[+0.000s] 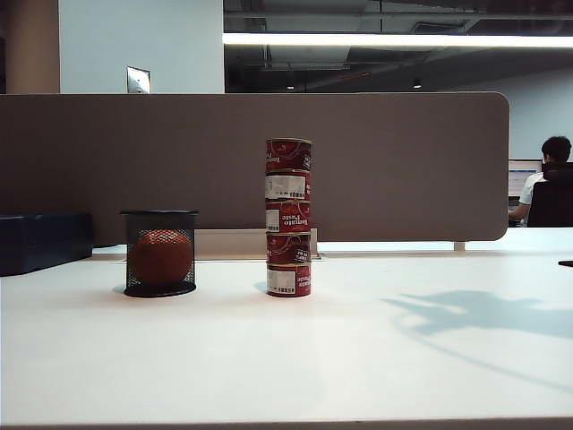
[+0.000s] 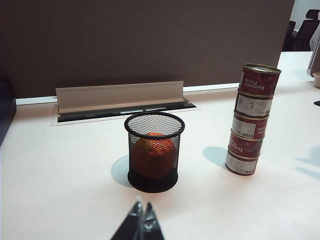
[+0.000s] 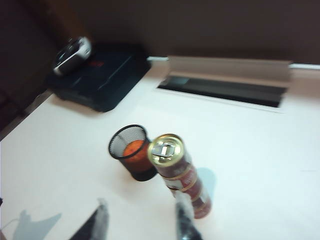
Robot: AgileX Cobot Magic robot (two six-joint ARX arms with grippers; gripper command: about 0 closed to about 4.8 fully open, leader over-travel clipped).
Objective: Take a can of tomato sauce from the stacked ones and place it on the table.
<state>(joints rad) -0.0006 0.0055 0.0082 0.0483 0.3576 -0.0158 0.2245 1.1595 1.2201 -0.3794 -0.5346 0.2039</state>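
Five stacked ones (image 1: 288, 218), left end effector (image 2: 141, 220), right end effector (image 3: 142, 222)

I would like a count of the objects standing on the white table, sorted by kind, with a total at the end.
Red tomato paste cans, stacked in one column: 5
Black mesh cup: 1
Orange-red round object inside the cup: 1
Dark box at the table's far left edge: 1
Total: 8
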